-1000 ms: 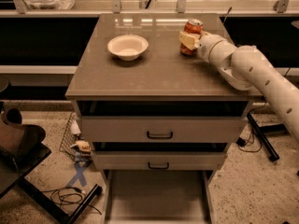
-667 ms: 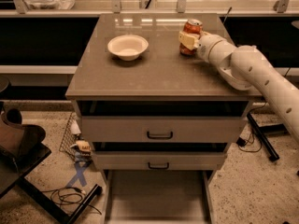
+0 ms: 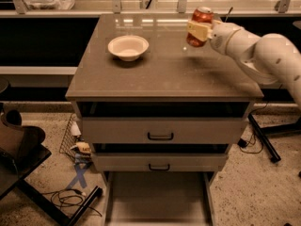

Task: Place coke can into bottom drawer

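Gripper (image 3: 199, 30) over the cabinet's back-right corner, clamped across the coke can (image 3: 203, 17); pale finger pad (image 3: 197, 31) covers the can's middle. Can upright, long axis vertical, apparently just off the cabinet top (image 3: 160, 74). Red body, silver rim; no lettering legible. White bowl (image 3: 128, 47) back-left on the cabinet. Bottom drawer (image 3: 157, 197) pulled out at the cabinet's foot: target lies down, forward and left of the can.

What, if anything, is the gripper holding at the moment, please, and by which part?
The gripper is shut on the coke can, clamping its side at about mid-height, with the can upright over the far right of the cabinet top.
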Available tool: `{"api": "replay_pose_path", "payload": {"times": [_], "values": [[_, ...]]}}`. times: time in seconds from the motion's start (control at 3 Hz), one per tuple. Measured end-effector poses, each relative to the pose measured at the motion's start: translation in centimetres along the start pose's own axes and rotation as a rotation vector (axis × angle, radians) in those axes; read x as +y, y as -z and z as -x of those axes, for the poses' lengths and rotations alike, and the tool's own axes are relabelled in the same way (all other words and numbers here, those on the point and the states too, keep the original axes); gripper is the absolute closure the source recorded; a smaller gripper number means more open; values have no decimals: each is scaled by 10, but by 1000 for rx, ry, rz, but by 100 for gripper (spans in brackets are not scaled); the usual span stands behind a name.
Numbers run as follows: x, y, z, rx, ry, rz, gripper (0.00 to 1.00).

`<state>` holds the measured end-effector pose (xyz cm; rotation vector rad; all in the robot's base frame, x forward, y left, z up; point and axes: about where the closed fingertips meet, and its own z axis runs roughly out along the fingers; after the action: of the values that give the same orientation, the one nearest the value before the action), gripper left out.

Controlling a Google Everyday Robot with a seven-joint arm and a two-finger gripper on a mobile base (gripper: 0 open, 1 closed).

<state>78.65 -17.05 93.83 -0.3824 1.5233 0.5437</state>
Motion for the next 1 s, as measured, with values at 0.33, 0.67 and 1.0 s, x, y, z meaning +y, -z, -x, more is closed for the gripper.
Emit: {"api": "replay_pose_path", "payload": {"times": [0.33,0.67,1.0], "values": [[13,56,23,7,-16,35,100],[30,155,18,61,-7,10,100],[45,228,-18,112,-23,27,100]]}}
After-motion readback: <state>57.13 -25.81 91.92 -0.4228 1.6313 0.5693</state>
